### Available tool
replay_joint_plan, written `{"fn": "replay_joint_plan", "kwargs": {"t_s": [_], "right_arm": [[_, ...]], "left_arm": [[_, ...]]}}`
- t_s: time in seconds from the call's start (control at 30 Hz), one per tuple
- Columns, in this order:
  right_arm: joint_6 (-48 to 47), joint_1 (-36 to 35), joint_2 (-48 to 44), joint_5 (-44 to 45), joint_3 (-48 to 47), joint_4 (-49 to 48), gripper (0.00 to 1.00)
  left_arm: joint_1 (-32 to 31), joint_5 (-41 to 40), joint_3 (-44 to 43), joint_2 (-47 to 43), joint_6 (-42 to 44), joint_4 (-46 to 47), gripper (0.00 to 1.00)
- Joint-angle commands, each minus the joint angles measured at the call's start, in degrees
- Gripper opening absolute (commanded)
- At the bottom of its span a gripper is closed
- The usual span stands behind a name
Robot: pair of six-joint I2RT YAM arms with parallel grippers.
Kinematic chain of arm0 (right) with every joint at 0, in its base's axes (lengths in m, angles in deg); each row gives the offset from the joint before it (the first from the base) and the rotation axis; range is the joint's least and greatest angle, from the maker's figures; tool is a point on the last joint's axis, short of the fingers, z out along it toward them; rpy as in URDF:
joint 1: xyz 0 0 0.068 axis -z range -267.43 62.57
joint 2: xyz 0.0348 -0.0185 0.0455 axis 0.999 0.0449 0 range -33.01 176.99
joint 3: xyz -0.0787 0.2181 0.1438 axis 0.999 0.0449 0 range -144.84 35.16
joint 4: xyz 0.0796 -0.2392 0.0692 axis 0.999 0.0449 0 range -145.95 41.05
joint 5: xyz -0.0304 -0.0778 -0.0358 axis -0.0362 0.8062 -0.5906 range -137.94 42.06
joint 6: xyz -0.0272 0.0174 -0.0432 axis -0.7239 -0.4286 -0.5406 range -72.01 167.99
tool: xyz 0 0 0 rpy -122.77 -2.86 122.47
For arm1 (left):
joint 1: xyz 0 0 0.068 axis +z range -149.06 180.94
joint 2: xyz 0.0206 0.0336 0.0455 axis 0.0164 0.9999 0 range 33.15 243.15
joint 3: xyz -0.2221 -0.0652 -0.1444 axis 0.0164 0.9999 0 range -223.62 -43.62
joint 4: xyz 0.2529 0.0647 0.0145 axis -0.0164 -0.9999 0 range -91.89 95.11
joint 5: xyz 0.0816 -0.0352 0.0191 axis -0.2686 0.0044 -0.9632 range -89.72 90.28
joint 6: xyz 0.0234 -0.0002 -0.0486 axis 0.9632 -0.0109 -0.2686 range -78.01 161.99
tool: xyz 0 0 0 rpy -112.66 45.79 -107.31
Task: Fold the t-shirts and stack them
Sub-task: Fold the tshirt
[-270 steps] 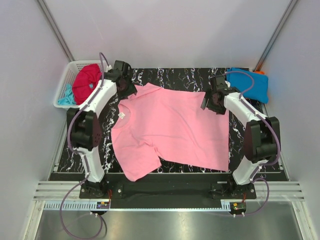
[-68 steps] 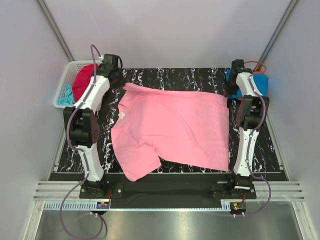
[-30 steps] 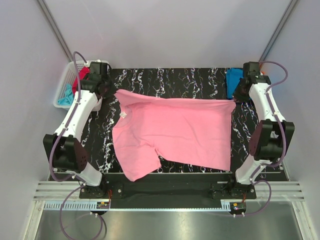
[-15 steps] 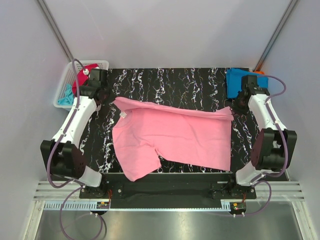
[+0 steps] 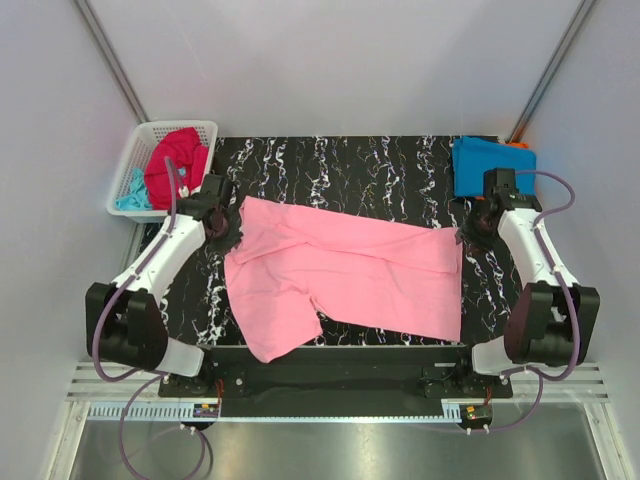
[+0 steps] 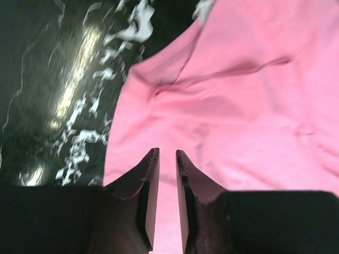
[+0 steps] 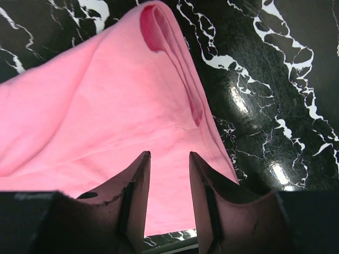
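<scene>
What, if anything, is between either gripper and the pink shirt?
Nothing visible. The left gripper and right gripper sit at the ends of the pink shirt's far edge; both wrist views show only pink cloth and marble table below the jaws.

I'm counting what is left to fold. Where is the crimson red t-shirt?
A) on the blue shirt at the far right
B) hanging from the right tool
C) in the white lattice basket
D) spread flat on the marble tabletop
C: the crimson red t-shirt lies bunched inside the white basket at the far left of the top view, beside a pale aqua shirt.
</scene>
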State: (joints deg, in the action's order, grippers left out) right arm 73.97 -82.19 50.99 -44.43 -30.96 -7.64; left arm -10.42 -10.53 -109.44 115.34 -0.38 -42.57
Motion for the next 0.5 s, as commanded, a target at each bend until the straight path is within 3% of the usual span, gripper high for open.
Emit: {"fn": "replay_joint_plan", "kwargs": {"t_s": [0.0,0.13,0.23,0.47], "right_arm": [[1.2,-0.4,-4.0,0.7,-0.8,-0.6,0.42],[1.6,-0.3,-2.8,-0.3,-2.3,-1.1,0.39],[1.9,-0.4,-0.3,-2.4,-3.5,-2.9,0.39],[1.0,-3.0,7.5,-5.5,-6.4,-5.7,0.39]], "left_arm": [[-0.7,-5.5,1.7,-5.3,-6.7,-0.3,0.23],[-0.9,-5.4,-0.4,-5.6,-6.8,0.9,0.23],[-1.8,0.9,-3.6,-2.6,-2.6,4.8,0.23],[-3.3,10.5,-14.9,12.2,2.9,5.8,0.18]]}}
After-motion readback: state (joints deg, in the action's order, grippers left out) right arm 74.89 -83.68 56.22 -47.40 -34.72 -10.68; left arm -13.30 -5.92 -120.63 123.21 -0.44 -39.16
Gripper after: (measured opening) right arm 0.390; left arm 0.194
